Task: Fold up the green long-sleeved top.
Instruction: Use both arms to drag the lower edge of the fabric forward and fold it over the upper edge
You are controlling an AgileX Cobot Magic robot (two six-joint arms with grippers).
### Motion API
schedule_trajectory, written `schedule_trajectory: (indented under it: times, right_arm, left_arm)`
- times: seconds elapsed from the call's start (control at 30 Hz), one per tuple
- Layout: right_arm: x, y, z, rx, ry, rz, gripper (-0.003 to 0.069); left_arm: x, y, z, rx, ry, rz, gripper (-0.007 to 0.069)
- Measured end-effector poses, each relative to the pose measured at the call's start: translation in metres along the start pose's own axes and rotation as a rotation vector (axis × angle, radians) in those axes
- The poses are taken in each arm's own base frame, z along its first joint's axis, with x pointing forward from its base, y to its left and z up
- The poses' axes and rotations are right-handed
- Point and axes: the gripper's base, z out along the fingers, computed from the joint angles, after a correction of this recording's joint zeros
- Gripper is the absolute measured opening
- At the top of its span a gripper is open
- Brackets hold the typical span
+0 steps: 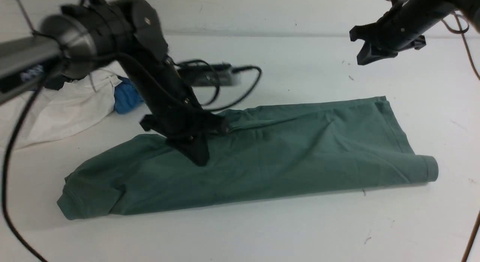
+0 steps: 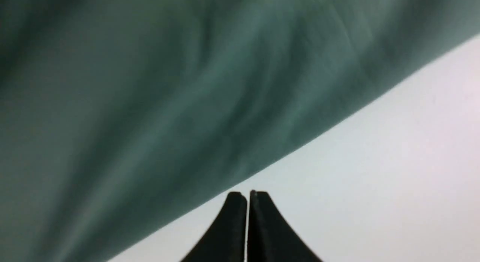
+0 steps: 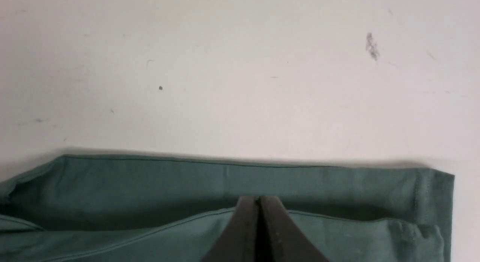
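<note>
Two grippers, both clenched and empty. Left gripper (image 1: 200, 158) low over green top (image 1: 292, 153), folded into a long strip across mid-tabletop (image 1: 300, 232). Right gripper (image 1: 359, 48) raised toward far right corner.

The top (image 1: 285, 157) lies across the table (image 1: 337, 224), other garments (image 1: 67, 104) behind its left end.

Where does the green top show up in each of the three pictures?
Front view: green top lies across mid-table.
Left wrist view: blurred, filling most, beyond the left pincer.
Right wrist view: hemmed edge behind the right pincer.
Shared landmark: the white table.
</note>
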Motion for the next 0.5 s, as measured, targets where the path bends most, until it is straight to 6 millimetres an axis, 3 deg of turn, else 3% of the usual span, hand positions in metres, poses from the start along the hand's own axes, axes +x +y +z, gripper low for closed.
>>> schedule_trajectory:
  times: [0.03,0.13,0.3,0.37,0.47,0.5]
  right_arm:
    - [0.0,0.0,0.0,-0.001,0.001,0.001,-0.0014]
    - [0.004,-0.001,0.004,-0.005,0.021,0.009,-0.0014]
    - [0.004,0.0,0.004,-0.011,0.023,0.014,-0.0014]
    - [0.004,0.0,0.004,-0.009,0.023,0.013,-0.0014]
    - [0.004,-0.001,0.004,0.002,0.024,0.008,-0.0014]
    - [0.004,-0.002,0.004,0.004,0.025,0.013,-0.0014]
  left_arm:
    - [-0.001,0.001,0.002,-0.001,0.003,-0.001,-0.0004]
    - [-0.027,0.009,0.04,-0.016,0.0,-0.016,-0.0004]
    - [-0.06,0.027,0.057,-0.034,-0.09,-0.029,-0.0004]
    - [-0.072,0.036,0.056,-0.04,-0.13,-0.034,-0.0004]
    - [-0.093,0.045,0.031,-0.057,-0.258,-0.025,-0.0004]
    - [-0.104,0.051,0.01,-0.073,-0.352,-0.027,-0.0004]
